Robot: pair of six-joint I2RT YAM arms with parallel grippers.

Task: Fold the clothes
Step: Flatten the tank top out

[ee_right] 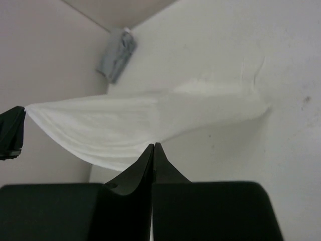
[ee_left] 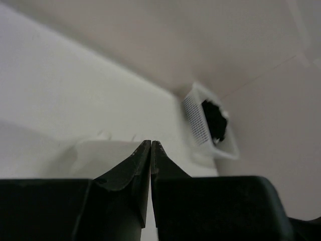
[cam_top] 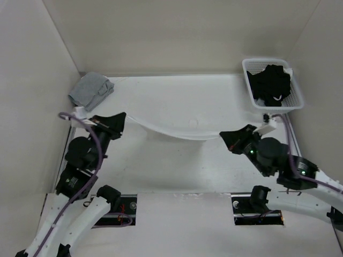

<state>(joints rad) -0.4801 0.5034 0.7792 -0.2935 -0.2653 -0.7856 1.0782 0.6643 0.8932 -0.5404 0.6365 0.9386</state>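
The clothes (cam_top: 171, 110), a thin white top, hang stretched between my two grippers, the near edge sagging in a curve and the far part held up off the table. My left gripper (cam_top: 123, 116) is shut on the left corner, and that gripper also shows at the left edge of the right wrist view (ee_right: 12, 131). My right gripper (cam_top: 222, 136) is shut on the right end of the near edge. In the right wrist view the clothes (ee_right: 120, 125) spread out from the pinched tips (ee_right: 153, 145). The left wrist view shows shut tips (ee_left: 151, 142) with pale fabric (ee_left: 103, 153) beyond them.
A grey cloth bundle (cam_top: 91, 90) lies at the back left corner. A white basket (cam_top: 292, 91) holding black garments (cam_top: 272, 83) stands at the back right, and also shows in the left wrist view (ee_left: 200, 125). Walls enclose the table on three sides.
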